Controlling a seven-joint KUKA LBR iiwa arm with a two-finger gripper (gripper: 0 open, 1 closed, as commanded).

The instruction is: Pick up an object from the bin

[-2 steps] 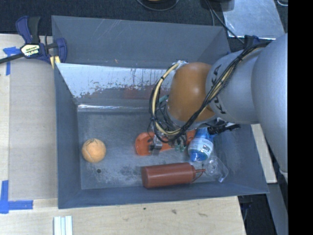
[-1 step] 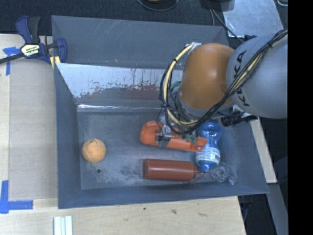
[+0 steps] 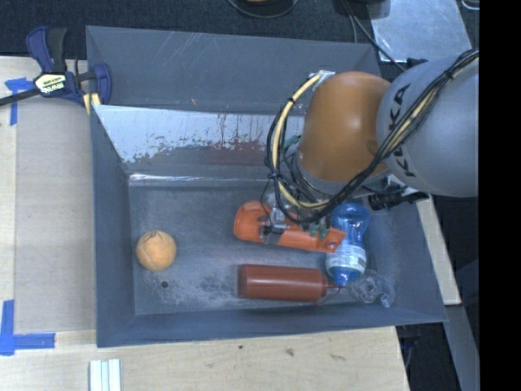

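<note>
Lower left of the grey metal bin [image 3: 110,243]: one orange ball [image 3: 155,250], alone, well apart from the rest. Centre of frame: an orange elongated plastic thing [image 3: 286,233]. Its long axis runs left-right, dipping slightly to the right, with the bulky end left and the thin end right. Just below it lies a dark red cylinder [image 3: 281,283], flat, long axis also left-right. Right of both is a clear bottle with a blue label [image 3: 348,247], lying roughly top to bottom, its lower end by the cylinder's right tip. The gripper [image 3: 275,217] sits over the orange thing's left half; apart or together, cannot tell. Above, upper right: orange wrist cover [image 3: 346,129], looped cables. The bin floor is scuffed and the back wall bears rust-red streaks.
</note>
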